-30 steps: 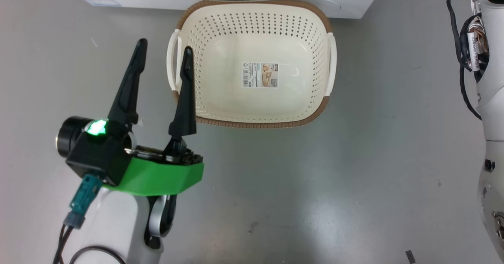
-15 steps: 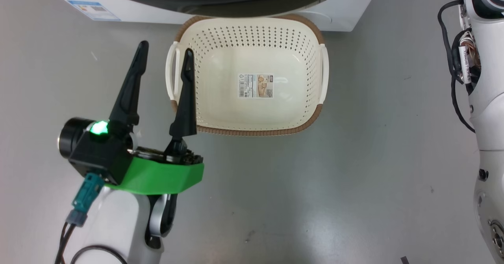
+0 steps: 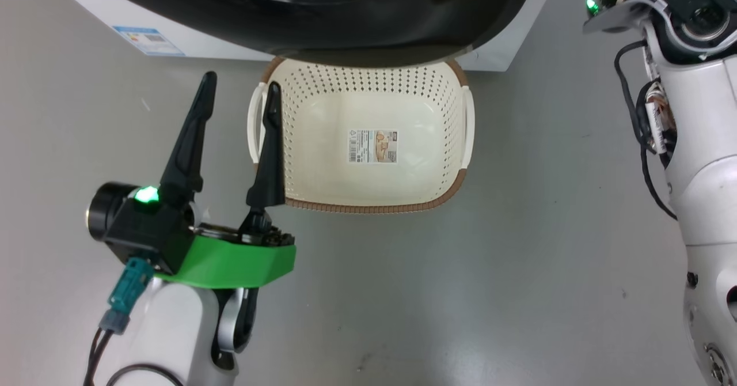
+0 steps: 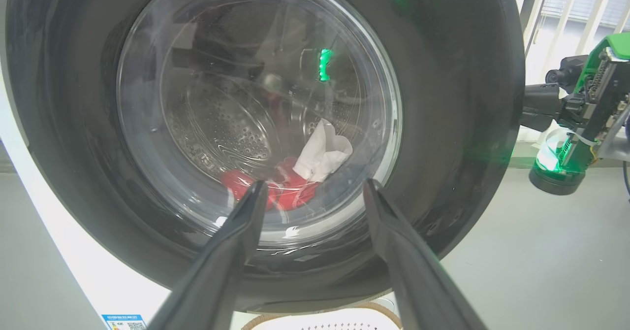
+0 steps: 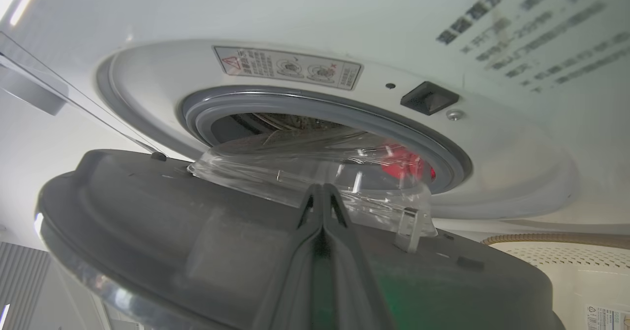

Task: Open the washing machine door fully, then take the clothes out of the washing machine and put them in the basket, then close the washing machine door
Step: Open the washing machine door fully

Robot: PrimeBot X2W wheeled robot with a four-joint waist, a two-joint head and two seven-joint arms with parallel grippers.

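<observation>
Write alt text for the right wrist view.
The washing machine door, partly open, shows its grey inner face and clear glass bowl, with the right pincer shut and lying over it. Behind, red clothes lie in the drum inside the grey rubber ring of the washing machine; a corner of the basket sits lower right.

You are looking down at a smooth grey floor [image 3: 460,294], slightly glossy, with soft patches of reflected light. A small pale fleck [image 3: 145,105] lies on it at the left. A dark scuff [image 3: 361,365] shows near the bottom edge of the head view, and a tiny dark speck [image 3: 623,294] toward the right. In the left wrist view, pale vertical window slats [image 4: 576,10] glow with daylight at the upper right.
</observation>
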